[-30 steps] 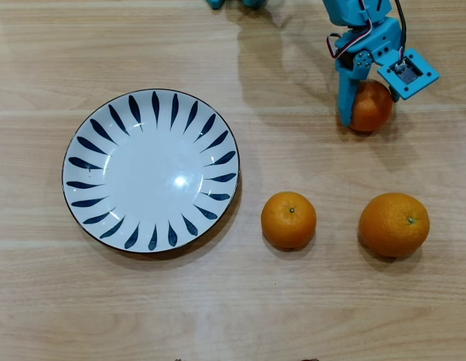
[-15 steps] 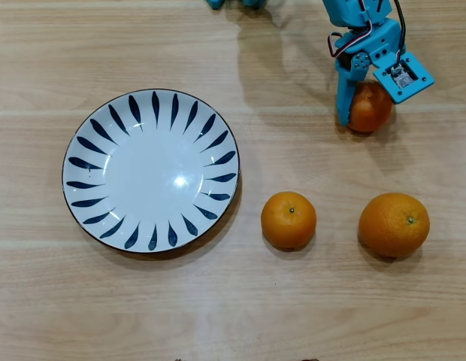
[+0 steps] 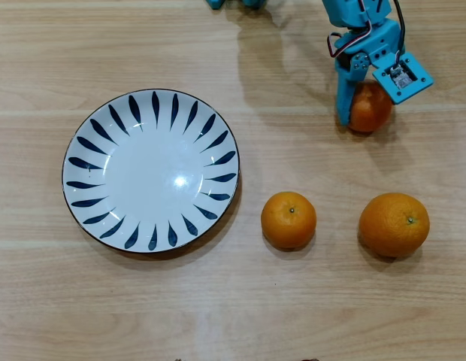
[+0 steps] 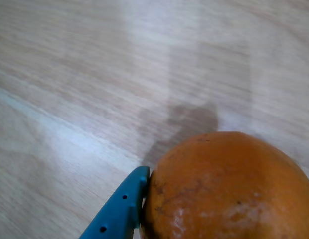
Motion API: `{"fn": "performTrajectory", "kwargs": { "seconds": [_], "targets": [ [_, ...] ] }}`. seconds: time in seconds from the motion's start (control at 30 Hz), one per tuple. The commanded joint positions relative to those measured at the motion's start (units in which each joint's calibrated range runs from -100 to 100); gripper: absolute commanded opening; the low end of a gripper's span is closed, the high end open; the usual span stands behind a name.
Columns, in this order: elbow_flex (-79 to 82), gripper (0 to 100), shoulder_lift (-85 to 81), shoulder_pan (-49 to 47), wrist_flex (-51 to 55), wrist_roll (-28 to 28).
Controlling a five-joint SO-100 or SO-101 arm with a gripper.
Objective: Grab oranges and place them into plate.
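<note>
Nothing has shifted since half a second ago: near the desk's far right corner, the blue pincer clasps a small round orange. Two more oranges lie right of the white blue-leafed plate, which holds none.

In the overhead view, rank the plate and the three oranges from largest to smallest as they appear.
1. Plate, by far the widest.
2. Right-hand orange.
3. Middle orange, smaller than that one.
Unranked: the orange in the gripper. The gripper partly covers it, so its full size is unclear.
</note>
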Motion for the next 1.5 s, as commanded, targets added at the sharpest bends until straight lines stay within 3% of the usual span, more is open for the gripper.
{"fn": "performTrajectory", "kwargs": {
  "seconds": [0.0, 0.23, 0.77, 1.03, 1.47],
  "targets": [
    [1.08, 32, 1.40, -1.92, -2.29, -0.51],
    [1.17, 32, 0.97, -1.03, -2.64, 0.43],
    [-2.36, 32, -24.05, 15.74, -1.69, 16.64],
    [-1.64, 32, -29.54, 30.58, -1.69, 24.11],
    [7.05, 31, -28.44, 63.33, -2.38, 24.48]
  ]
}}
